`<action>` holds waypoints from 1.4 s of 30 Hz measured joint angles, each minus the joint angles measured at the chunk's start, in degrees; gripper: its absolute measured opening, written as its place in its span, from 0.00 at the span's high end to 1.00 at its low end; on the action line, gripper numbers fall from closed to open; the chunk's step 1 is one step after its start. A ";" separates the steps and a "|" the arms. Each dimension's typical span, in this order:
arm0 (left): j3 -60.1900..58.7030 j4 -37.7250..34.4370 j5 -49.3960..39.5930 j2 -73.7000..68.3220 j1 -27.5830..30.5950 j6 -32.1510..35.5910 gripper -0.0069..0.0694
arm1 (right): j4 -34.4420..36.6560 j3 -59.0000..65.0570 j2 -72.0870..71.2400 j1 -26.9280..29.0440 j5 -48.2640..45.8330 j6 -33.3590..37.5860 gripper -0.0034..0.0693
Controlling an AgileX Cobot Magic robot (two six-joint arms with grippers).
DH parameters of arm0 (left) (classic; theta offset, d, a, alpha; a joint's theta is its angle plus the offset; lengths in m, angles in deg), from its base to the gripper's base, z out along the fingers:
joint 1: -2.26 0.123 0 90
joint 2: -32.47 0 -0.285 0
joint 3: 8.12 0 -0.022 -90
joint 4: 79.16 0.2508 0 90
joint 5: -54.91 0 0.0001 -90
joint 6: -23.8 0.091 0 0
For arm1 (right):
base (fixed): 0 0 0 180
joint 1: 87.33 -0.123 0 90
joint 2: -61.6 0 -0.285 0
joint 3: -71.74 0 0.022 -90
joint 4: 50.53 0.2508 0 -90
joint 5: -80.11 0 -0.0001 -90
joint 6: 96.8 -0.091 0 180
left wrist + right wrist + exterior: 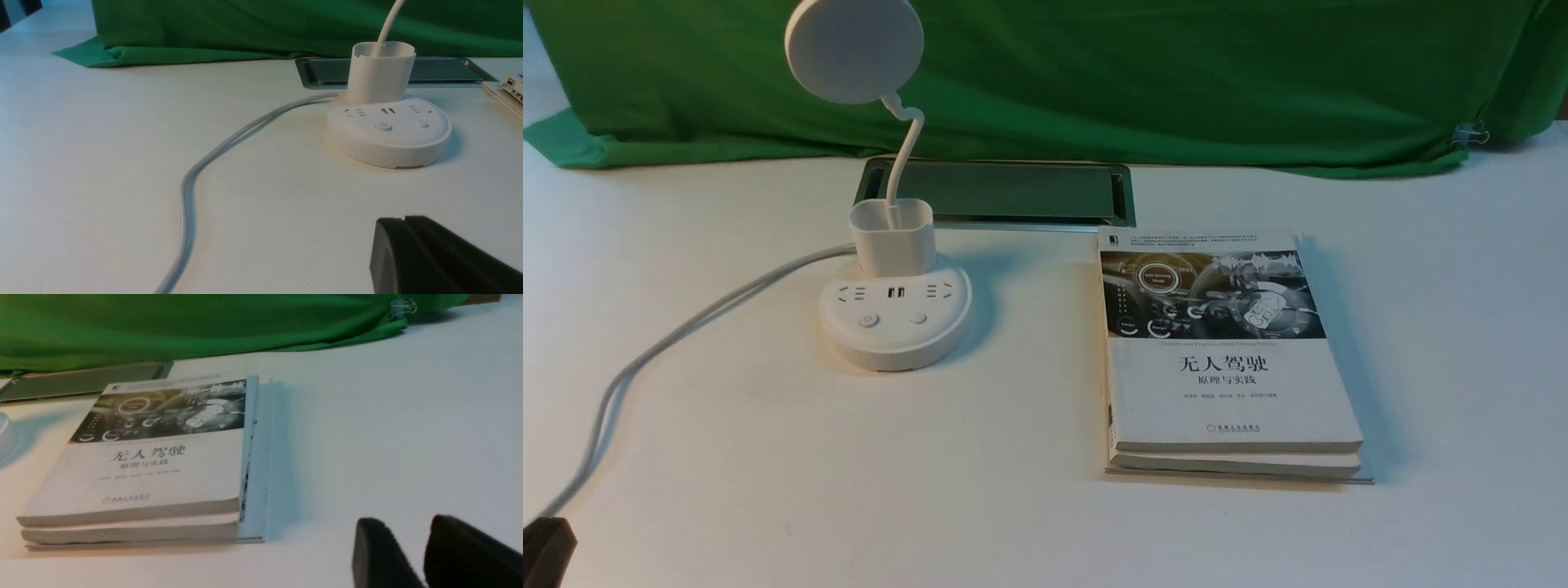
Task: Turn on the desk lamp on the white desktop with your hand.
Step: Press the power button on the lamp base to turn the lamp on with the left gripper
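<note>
The desk lamp (894, 318) stands left of centre on the white desktop (849, 457), with its disc head (854, 49) raised on a bent neck above the cup holder (892, 237). Two round buttons (869, 320) sit on the front of the base. In the left wrist view the base (388, 130) lies ahead of my left gripper (404, 220), whose jaws are pressed together with nothing in them. Only its dark tip (543, 551) shows in the front view's near-left corner. My right gripper (408, 528) is open and empty over bare desktop right of the books.
A stack of books (1229, 351) lies right of the lamp. The grey cord (686, 327) runs from the base toward the near left edge. A metal-framed cable slot (1005, 192) sits behind the lamp, and green cloth (1176, 82) covers the back.
</note>
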State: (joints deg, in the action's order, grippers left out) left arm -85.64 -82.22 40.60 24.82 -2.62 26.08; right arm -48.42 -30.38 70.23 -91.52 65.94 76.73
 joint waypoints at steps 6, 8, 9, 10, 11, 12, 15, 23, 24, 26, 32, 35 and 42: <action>0.00 0.00 0.00 0.00 0.00 0.00 0.88 | 0.00 0.00 0.00 0.00 0.00 0.00 0.62; 0.00 0.00 0.00 0.00 0.00 0.00 0.88 | 0.00 0.00 0.00 0.00 0.00 0.00 0.62; 0.00 0.00 0.00 0.00 0.00 0.00 0.88 | 0.00 0.00 0.00 0.00 0.00 0.00 0.62; 0.00 0.00 0.00 0.00 0.00 0.00 0.88 | 0.00 0.00 0.00 0.00 0.00 0.00 0.62; 0.00 0.00 0.00 0.00 0.00 0.00 0.88 | 0.00 0.00 0.00 0.00 0.00 0.00 0.62; 0.00 0.00 0.00 0.00 0.00 0.00 0.88 | 0.00 0.00 0.00 0.00 0.00 0.00 0.62; 0.00 0.00 0.00 0.00 0.00 0.00 0.88 | 0.00 0.00 0.00 0.00 0.00 0.00 0.62; 0.00 0.46 4.26 0.00 0.00 0.84 0.88 | 0.00 0.00 0.00 0.00 0.00 0.00 0.62; 0.00 1.17 8.53 0.00 0.00 1.15 0.88 | 0.00 0.00 0.00 0.00 0.00 0.00 0.62; 0.00 2.13 14.31 0.00 0.00 1.67 0.88 | 0.00 0.00 0.00 0.00 0.00 0.00 0.62; 0.00 5.28 37.29 0.00 0.00 2.27 0.88 | 0.00 0.00 0.00 0.00 0.00 0.00 0.62; 0.00 5.76 46.76 0.00 0.00 1.99 0.88 | 0.00 0.00 0.00 0.00 0.00 0.00 0.62; 4.91 5.15 58.42 0.19 0.00 -15.80 0.88 | 0.00 0.00 0.00 0.00 0.00 0.00 0.62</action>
State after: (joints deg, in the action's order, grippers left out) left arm -80.73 -77.07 99.02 25.01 -2.62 10.28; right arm -48.42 -30.38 70.23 -91.52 65.94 76.73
